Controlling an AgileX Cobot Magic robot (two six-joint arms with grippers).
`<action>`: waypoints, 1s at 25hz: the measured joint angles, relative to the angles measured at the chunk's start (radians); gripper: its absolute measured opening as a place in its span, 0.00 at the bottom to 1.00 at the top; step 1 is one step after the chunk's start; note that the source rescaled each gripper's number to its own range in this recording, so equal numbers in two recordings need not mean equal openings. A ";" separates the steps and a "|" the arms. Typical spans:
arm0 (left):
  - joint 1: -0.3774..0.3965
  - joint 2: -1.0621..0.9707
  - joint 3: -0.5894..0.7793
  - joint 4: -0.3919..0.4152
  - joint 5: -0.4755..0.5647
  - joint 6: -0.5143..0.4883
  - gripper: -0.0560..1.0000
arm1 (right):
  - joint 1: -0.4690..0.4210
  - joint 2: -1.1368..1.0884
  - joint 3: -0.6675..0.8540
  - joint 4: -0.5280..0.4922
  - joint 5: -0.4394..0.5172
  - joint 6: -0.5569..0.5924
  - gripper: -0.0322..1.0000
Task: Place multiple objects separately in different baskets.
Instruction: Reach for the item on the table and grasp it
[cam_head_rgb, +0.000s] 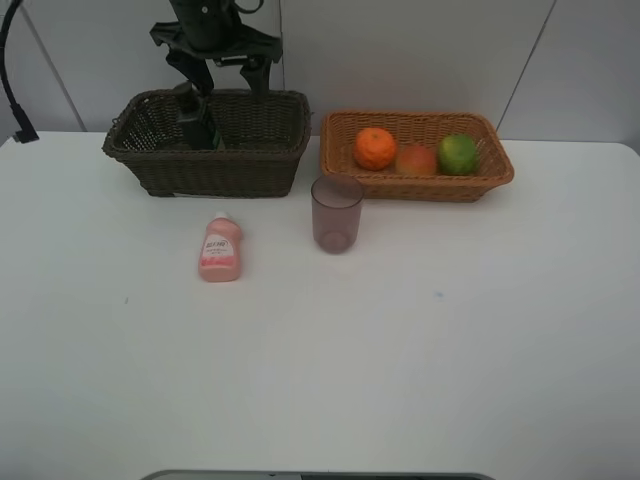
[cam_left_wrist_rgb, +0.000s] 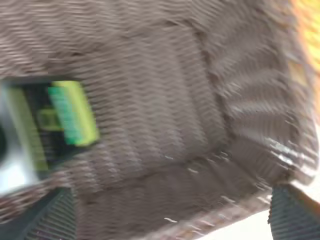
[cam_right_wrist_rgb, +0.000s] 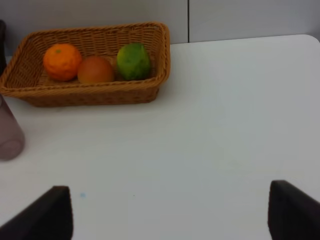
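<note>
The dark green pump bottle (cam_head_rgb: 193, 120) stands upright inside the deep, dark brown rectangular wicker basket (cam_head_rgb: 250, 165), towards its left end. My left gripper (cam_head_rgb: 228, 80) hangs just above that basket on an arm coming down from behind it. Its jaws are spread wide and hold nothing, and the bottle sits off to one side of them, not between. I cannot tell whether one finger brushes the pump head.

Just beside it, the shallow orange-tan wicker basket (cam_head_rgb: 495, 175) holds the orange (cam_head_rgb: 376, 148), the red-yellow apple-like fruit (cam_head_rgb: 417, 160) and the green round fruit (cam_head_rgb: 458, 154) in a close row. On the white table (cam_head_rgb: 420, 350), the translucent mauve cup (cam_head_rgb: 337, 213) stands upright in front of the gap between the baskets. The small pink bottle (cam_head_rgb: 220, 248) lies on its side before the dark basket, cap towards it.

My right gripper (cam_right_wrist_rgb: 172, 212) is out of the high camera's sight. Its own wrist view shows two dark fingertips well apart over bare table with nothing between them — open, empty. There the cup is cut off at the edge. The left wrist view is badly smeared — only basket weave and a bright green label come through.
</note>
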 joint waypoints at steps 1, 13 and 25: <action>-0.028 0.000 0.000 -0.004 0.000 0.025 0.99 | 0.000 0.000 0.000 0.000 0.000 0.000 0.62; -0.261 0.027 0.000 -0.092 0.000 0.327 0.99 | 0.000 0.000 0.000 0.000 0.000 0.000 0.62; -0.358 0.106 0.010 -0.105 -0.001 0.357 0.99 | 0.000 0.000 0.000 0.000 0.000 0.000 0.62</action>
